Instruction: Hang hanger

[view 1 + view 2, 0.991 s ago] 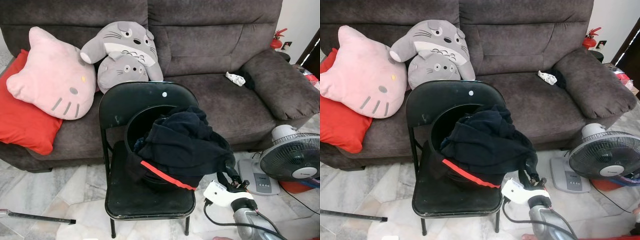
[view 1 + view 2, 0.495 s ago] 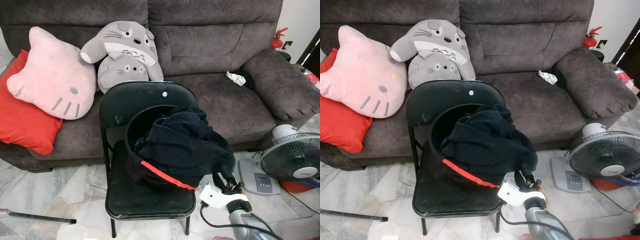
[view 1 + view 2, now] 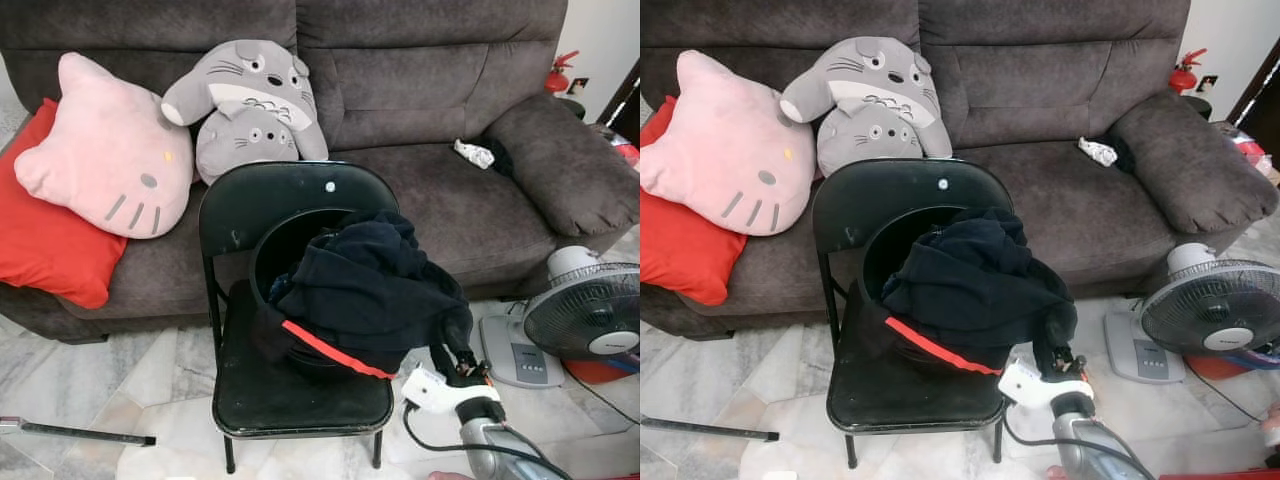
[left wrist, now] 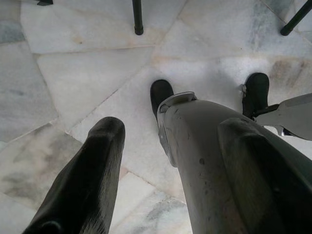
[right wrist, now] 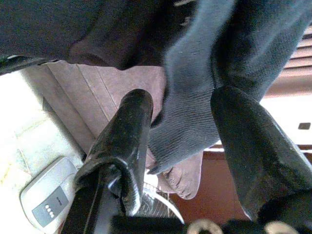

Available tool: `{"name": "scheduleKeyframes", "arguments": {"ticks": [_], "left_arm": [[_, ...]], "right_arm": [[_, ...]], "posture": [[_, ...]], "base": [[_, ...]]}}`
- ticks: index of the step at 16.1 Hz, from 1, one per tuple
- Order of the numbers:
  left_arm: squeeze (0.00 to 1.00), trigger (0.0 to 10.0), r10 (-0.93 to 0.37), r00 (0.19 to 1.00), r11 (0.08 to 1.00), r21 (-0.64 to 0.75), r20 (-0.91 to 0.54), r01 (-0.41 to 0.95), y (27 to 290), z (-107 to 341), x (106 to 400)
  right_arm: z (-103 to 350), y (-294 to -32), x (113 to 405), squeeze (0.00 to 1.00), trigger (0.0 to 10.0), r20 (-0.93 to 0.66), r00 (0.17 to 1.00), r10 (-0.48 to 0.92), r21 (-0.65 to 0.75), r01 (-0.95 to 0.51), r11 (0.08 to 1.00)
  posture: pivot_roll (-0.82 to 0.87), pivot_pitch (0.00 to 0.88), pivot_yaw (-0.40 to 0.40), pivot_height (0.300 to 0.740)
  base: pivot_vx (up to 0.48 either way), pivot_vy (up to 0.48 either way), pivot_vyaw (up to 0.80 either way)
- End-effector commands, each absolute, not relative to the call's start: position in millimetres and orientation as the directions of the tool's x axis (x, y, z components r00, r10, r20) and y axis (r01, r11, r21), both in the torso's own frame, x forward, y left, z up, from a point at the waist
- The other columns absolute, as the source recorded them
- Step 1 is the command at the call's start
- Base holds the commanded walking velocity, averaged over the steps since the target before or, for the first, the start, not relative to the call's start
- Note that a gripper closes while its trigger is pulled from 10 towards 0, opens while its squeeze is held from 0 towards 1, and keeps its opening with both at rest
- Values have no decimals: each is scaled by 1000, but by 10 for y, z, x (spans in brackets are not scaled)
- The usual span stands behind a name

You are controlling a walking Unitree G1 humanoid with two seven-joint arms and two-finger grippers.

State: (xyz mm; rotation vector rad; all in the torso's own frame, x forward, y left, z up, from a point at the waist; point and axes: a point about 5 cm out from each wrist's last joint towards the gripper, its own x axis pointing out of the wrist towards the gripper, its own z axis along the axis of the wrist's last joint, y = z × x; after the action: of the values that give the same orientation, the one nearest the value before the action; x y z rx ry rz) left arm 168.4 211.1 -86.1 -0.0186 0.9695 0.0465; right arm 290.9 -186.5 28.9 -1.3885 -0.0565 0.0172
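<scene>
Reaching up at the lower right edge of a dark garment point(image 3: 370, 290), the right hand point(image 3: 452, 347) shows in the left eye view; the garment is heaped over a black bucket point(image 3: 290, 262) on a folding chair point(image 3: 290, 400) before a grey sofa point(image 3: 420, 90). No hanger can be made out. In the right eye view, a fan point(image 3: 1215, 318) stands on the floor beside the chair. In the left wrist view, the left hand point(image 4: 170, 161) hangs open over marble floor point(image 4: 83, 68). In the right wrist view, the right hand's fingers point(image 5: 124, 141) stand apart around a fold of the garment's cloth.
</scene>
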Motion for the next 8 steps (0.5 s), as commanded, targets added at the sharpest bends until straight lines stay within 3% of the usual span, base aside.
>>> {"name": "scheduleKeyframes", "arguments": {"ticks": [1, 8], "left_arm": [[0, 10000, 32, 528, 999, 8, -848, -48, 2127, -908, 1577], [0, 10000, 36, 530, 999, 10, -847, -52, 2133, -908, 1573]], "right_arm": [[249, -1843, 2883, 0, 10000, 24, 998, 59, -984, 13, 177], [290, -1835, 2929, 0, 10000, 119, 990, 80, -985, 108, 131]], "posture": [[-43, 198, -7, 740], [-37, 201, -3, 740]], "base": [[0, 0, 0], [0, 0, 0]]}}
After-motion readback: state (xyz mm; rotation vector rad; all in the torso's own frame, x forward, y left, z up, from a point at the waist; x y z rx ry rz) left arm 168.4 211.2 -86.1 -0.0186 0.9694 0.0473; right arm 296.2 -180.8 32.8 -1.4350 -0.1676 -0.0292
